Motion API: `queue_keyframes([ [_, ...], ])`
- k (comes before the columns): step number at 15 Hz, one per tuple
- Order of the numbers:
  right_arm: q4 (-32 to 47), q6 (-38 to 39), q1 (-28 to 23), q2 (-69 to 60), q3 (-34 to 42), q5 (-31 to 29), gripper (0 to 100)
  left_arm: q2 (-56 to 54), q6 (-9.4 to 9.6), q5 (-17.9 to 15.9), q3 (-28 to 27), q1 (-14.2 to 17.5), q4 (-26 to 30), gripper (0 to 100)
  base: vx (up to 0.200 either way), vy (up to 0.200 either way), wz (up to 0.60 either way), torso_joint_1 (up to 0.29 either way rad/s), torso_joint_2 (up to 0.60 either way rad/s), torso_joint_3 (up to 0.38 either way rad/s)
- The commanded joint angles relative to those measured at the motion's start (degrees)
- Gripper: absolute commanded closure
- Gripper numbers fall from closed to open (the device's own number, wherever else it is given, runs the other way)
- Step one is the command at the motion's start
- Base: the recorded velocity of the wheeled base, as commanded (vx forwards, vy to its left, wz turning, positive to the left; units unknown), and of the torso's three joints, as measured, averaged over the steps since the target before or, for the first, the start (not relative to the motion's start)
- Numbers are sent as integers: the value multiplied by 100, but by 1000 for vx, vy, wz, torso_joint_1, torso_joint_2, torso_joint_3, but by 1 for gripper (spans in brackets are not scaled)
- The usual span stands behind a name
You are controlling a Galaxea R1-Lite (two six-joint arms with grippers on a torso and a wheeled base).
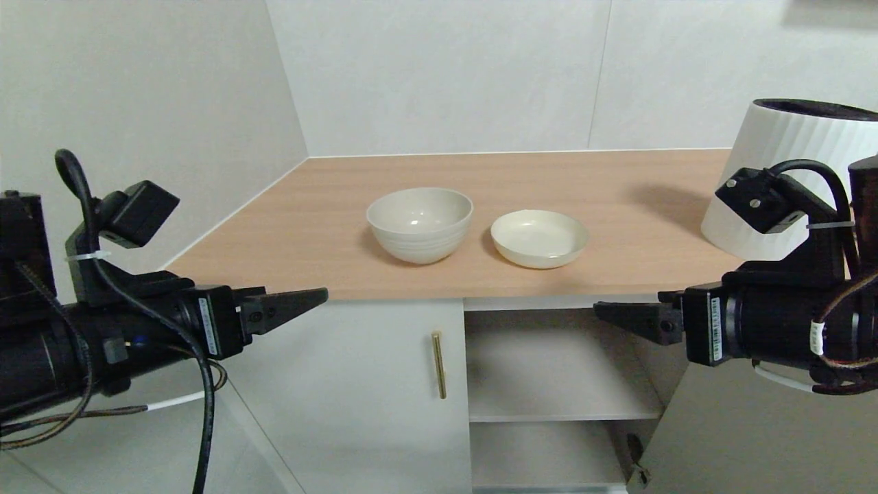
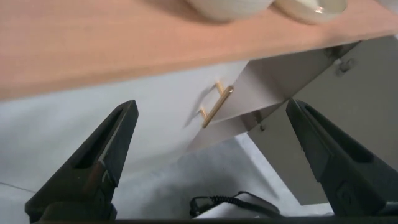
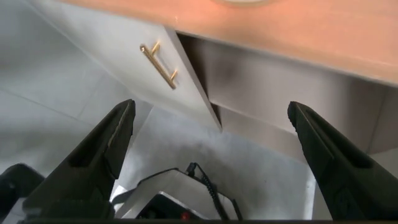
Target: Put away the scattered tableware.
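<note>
A deep cream bowl (image 1: pixel 420 223) and a shallow cream dish (image 1: pixel 540 237) stand side by side on the wooden counter (image 1: pixel 329 226), near its front edge. My left gripper (image 1: pixel 319 295) hovers in front of the counter, below its edge and left of the bowl, with its fingers spread wide and nothing between them. My right gripper (image 1: pixel 602 312) hangs open at the same height, below and right of the dish, in front of the open cabinet. From the left wrist, the open left gripper (image 2: pixel 212 107) faces the cabinet, with the bowl (image 2: pixel 227 7) and dish (image 2: pixel 311 7) above it. The right gripper (image 3: pixel 211 107) looks equally wide.
Below the counter, the left cabinet door with a gold handle (image 1: pixel 439 365) is closed. The right door (image 1: pixel 720 439) is swung open, showing bare shelves (image 1: pixel 549 370). A tall white ribbed container (image 1: pixel 796 171) stands at the counter's right end. Walls close off the back and left.
</note>
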Motion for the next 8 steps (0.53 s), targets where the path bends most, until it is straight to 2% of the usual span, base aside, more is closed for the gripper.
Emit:
queue_keyframes([
  [1,-8,-3,-7,38,3,1,0,136,-6,-4,1,-1,-3,0,0,0,0,183,-476,-290],
  [5,-148,6,-16,100,47,-8,0,224,3,-4,27,-18,-12,0,0,0,0,185,-448,-271],
  [8,-421,-90,-200,267,3,18,0,365,3,5,-157,-18,-29,0,0,0,0,51,-120,-72],
])
